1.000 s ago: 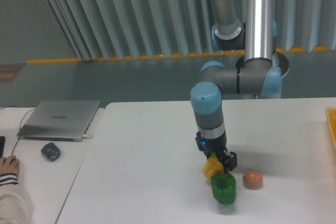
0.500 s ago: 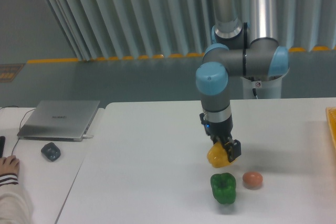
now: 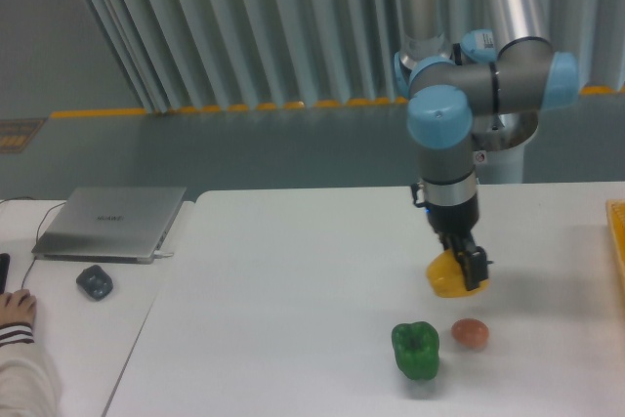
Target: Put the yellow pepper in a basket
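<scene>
Hanging above table (image 3: pixel 293 271), gripper (image 3: pixel 464 275) closed on yellow pepper (image 3: pixel 447 278), pepper clear of surface; green pepper (image 3: pixel 416 350) and orange-brown egg-like thing (image 3: pixel 470 333) below on table; basket (image 3: pixel 617 241) at right edge, well apart

No text, number or brand can be read. The closed silver-grey laptop (image 3: pixel 109 223) at the table's left end bears a faint mark at the middle of its lid, too small to make out. On the robot's base column, right of the laptop, sits a small white sticker (image 3: pixel 479 155) with a red speck, likewise illegible.
</scene>
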Robot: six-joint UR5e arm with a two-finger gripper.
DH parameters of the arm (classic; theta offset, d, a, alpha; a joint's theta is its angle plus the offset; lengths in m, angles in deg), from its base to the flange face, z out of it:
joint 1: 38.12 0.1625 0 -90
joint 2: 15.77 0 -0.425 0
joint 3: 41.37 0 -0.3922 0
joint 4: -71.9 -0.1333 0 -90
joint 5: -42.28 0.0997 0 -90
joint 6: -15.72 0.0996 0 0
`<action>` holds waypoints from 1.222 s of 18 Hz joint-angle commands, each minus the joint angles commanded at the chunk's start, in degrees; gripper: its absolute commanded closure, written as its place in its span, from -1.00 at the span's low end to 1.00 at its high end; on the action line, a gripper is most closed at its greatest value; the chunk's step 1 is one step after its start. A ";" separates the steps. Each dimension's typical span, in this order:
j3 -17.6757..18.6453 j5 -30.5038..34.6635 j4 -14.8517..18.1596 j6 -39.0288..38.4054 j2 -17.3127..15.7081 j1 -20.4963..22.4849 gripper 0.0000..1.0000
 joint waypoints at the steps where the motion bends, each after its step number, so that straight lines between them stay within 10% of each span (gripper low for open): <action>1: 0.09 0.52 -0.17 0.27 0.00 0.62 -0.01; 15: -1.23 6.86 -7.72 18.81 2.63 12.30 -0.01; 22: -2.46 6.42 -9.58 15.48 4.48 19.16 -0.03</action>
